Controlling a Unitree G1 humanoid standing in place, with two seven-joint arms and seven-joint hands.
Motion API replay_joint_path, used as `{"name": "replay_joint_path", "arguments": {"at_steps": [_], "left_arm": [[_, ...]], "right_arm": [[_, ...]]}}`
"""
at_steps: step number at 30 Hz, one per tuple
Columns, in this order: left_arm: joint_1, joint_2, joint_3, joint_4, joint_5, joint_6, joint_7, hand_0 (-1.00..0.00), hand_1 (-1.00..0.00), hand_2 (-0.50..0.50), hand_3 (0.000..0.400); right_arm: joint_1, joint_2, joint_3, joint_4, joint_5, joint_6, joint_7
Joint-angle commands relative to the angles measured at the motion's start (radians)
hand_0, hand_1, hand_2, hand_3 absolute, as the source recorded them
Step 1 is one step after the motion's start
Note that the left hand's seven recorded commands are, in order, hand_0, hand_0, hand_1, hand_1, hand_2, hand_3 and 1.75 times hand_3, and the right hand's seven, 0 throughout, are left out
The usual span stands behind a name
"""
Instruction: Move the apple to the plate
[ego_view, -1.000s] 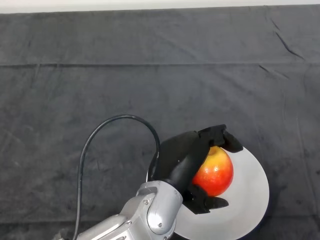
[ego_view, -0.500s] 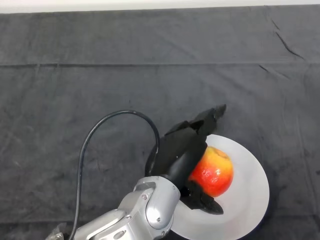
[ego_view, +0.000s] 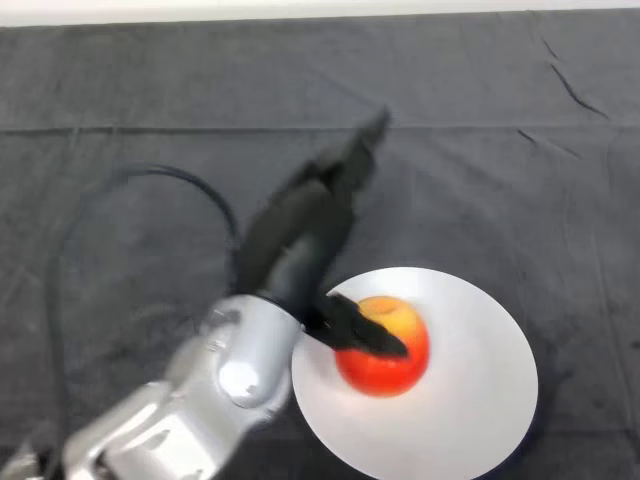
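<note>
since the earlier frame, the left hand (ego_view: 300, 235) is lifting away toward 11 o'clock, releasing the apple (ego_view: 385, 345). its fingers (ego_view: 362, 150) are extending straight and spread wide, holding nothing, with the thumb (ego_view: 360, 335) crossing over the apple. the apple is resting on the white plate (ego_view: 480, 400), left of centre, on the dark-clothed counter (ego_view: 500, 150).

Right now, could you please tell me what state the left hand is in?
Left hand: open, fingers straight and holding nothing; the apple sits on the plate.
</note>
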Motion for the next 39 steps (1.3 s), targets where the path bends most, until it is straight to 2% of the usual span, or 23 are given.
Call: {"name": "replay_joint_path", "arguments": {"at_steps": [1,5,11,19,23,28,34,39], "left_arm": [[0.039,0.038,0.057,-0.053,0.005,-0.021,0.025,0.0,0.0,0.0,0.0],[0.074,0.022,0.101,-0.076,0.04,-0.015,0.063,0.0,0.0,0.0,0.0],[0.084,-0.021,0.109,-0.074,0.101,-0.002,0.107,0.0,0.0,0.0,0.0],[0.089,-0.051,0.116,-0.069,0.145,0.002,0.112,0.0,0.0,0.0,0.0],[0.166,0.026,0.312,-0.131,0.087,-0.038,0.06,0.0,0.0,0.0,0.0],[0.305,0.065,0.59,-0.179,0.045,-0.112,0.072,0.0,0.0,0.0,0.0],[0.472,0.01,0.871,-0.178,0.015,-0.249,0.111,0.0,0.0,0.0,0.0],[0.525,-0.041,1.013,-0.172,-0.002,-0.312,0.135,0.0,0.0,0.0,0.0]], "right_arm": [[0.033,-0.01,-0.0104,-0.017,0.03,0.001,-0.0013],[0.033,-0.01,-0.0103,-0.018,0.0299,0.001,-0.0014],[0.033,-0.009,-0.0102,-0.019,0.0297,0.001,-0.0016],[0.034,-0.009,-0.0102,-0.019,0.0297,0.001,-0.0018],[0.034,-0.009,-0.0102,-0.02,0.0297,0.001,-0.0019],[0.034,-0.009,-0.0101,-0.02,0.0296,0.001,-0.0021],[0.034,-0.008,-0.01,-0.021,0.0295,0.001,-0.0023],[0.034,-0.008,-0.01,-0.021,0.0295,0.001,-0.0023]]}}
